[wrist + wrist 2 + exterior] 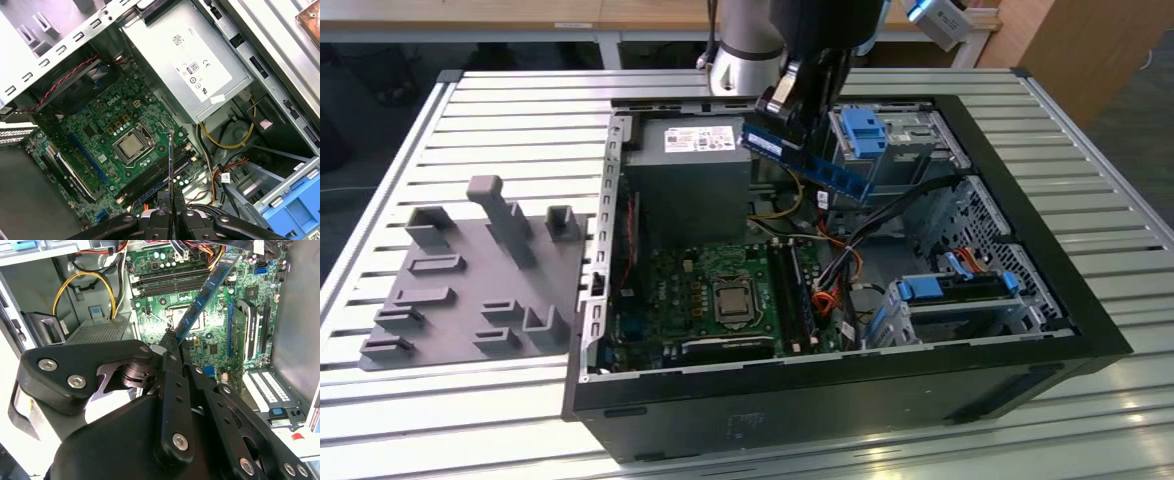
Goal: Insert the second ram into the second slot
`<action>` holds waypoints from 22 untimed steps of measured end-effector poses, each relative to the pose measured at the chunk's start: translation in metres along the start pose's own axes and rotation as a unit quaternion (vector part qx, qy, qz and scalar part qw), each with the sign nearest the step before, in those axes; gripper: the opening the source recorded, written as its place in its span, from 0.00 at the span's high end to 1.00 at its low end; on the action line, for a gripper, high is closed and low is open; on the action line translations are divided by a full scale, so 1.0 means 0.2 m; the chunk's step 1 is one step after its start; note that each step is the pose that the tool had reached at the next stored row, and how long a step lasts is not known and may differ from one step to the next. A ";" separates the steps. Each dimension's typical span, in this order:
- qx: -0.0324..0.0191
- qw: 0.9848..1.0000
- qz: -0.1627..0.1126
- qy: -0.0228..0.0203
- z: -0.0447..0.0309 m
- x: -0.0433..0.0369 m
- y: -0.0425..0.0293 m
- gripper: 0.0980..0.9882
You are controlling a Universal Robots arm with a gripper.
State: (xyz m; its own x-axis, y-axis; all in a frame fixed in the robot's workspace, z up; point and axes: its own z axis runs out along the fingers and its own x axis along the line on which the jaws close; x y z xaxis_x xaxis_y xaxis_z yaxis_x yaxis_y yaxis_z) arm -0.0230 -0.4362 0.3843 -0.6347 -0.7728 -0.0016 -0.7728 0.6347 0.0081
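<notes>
Step in hand: carry-in, insertion not yet begun. Gripper [778,110] is clamped near the middle of the second ram [807,160]. The stick hangs tilted in the air over the open computer case [1067,300], clear of the motherboard [707,290].

In both wrist views the second ram [202,297] [171,160] sits above the memory slots [170,282] [155,182], touching none. Which slot is the second, cannot tell.

Judgement: seating calls for the stick level, its edge in line with one slot, then pressed straight in.

Writing: white printed label [200,65] on the power supply [687,170]; small print on the board.
</notes>
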 end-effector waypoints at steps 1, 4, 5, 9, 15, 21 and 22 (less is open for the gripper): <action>0.000 1.000 0.002 0.000 0.000 0.000 0.000 0.96; 0.000 1.000 0.007 0.000 0.000 0.000 0.000 0.96; 0.000 1.000 0.009 0.000 0.000 0.000 0.000 0.96; 0.000 1.000 0.016 0.000 0.000 0.000 0.000 0.96; 0.000 1.000 0.026 0.000 0.000 0.000 0.000 0.96; 0.001 0.999 0.034 0.000 0.000 0.000 0.000 0.96; 0.001 0.999 0.035 0.000 0.000 0.000 0.000 0.96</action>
State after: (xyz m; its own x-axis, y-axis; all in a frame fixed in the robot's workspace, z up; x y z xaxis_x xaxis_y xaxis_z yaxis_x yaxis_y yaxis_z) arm -0.0230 -0.4362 0.3842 -0.6868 -0.7268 -0.0003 -0.7268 0.6868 0.0069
